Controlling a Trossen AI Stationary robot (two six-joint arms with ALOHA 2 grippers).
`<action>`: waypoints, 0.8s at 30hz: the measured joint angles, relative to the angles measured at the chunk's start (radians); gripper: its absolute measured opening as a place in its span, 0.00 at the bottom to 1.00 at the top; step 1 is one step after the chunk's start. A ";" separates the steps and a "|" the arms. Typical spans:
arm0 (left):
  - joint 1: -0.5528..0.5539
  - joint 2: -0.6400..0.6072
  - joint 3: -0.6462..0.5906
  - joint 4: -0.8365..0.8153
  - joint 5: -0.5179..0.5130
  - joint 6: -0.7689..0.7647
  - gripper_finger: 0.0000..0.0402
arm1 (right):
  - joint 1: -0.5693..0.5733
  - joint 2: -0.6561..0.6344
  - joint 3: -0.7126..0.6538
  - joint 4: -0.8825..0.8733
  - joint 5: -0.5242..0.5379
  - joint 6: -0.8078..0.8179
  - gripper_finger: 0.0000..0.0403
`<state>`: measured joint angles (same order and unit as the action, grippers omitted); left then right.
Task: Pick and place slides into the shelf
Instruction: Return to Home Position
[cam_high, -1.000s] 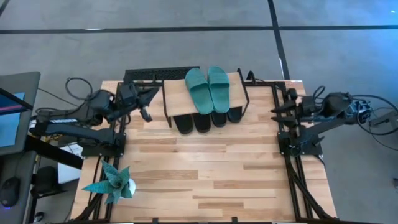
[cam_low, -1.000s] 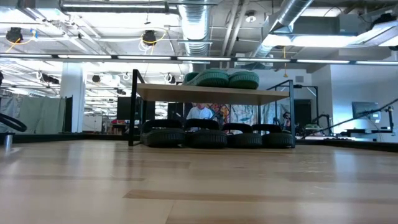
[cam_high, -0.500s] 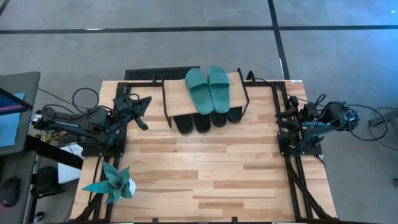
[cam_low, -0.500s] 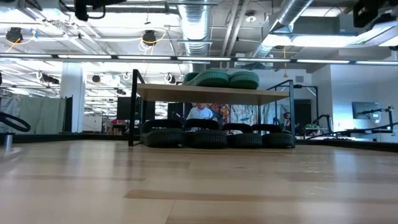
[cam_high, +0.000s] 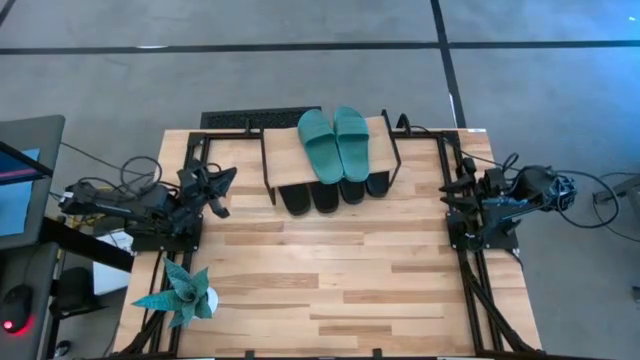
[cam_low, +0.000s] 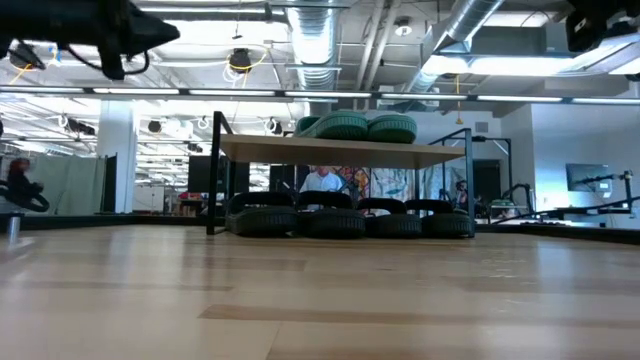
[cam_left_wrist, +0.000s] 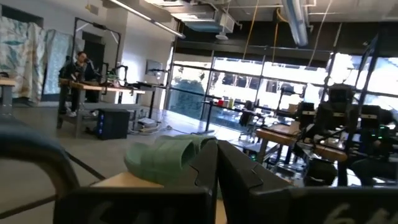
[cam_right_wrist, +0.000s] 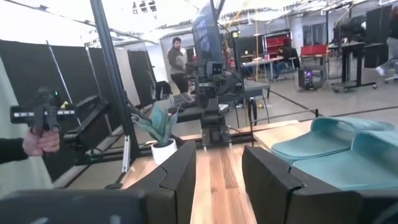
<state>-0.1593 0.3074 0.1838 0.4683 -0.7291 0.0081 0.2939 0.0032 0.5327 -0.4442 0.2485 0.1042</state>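
Teal succulent plant in white pot (cam_high: 185, 292) stood at near left corner of light wood plank tabletop (cam_high: 330, 290); further back, left gripper (cam_high: 222, 185) hung over table's left edge w/ dark fingers (cam_left_wrist: 242, 177) clenched together on nothing; right gripper (cam_high: 447, 187) hung over right edge, approx. level w/ it, jaws released, bare wood showing between its pads (cam_right_wrist: 267, 180); both grippers were well apart from the footwear. At far end stood small shelf of light wood on thin black metal legs (cam_high: 283, 150); two teal green rubber slides (cam_high: 336, 143) lay side by side on top; four black rubber slides (cam_high: 325, 195) sat in a row underneath on the tabletop, ends poking out front. Beyond table, a person (cam_low: 322, 180) showed behind shelf legs; in right wrist view another person's hand (cam_right_wrist: 37, 142) held a dark handheld device (cam_right_wrist: 43, 112).
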 joint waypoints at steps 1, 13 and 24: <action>0.000 -0.018 -0.017 0.003 0.008 -0.004 0.00 | 0.000 0.000 0.000 0.000 0.000 0.003 0.29; 0.000 -0.213 -0.146 0.011 0.011 -0.023 0.00 | 0.000 0.000 -0.083 -0.002 0.014 0.125 0.29; 0.000 -0.284 -0.173 -0.029 -0.042 -0.056 0.00 | -0.023 0.000 -0.266 0.267 0.041 0.104 0.29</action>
<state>-0.1596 0.0231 0.0105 0.4396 -0.7714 -0.0475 0.2713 0.0032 0.2671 -0.1768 0.2891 0.2078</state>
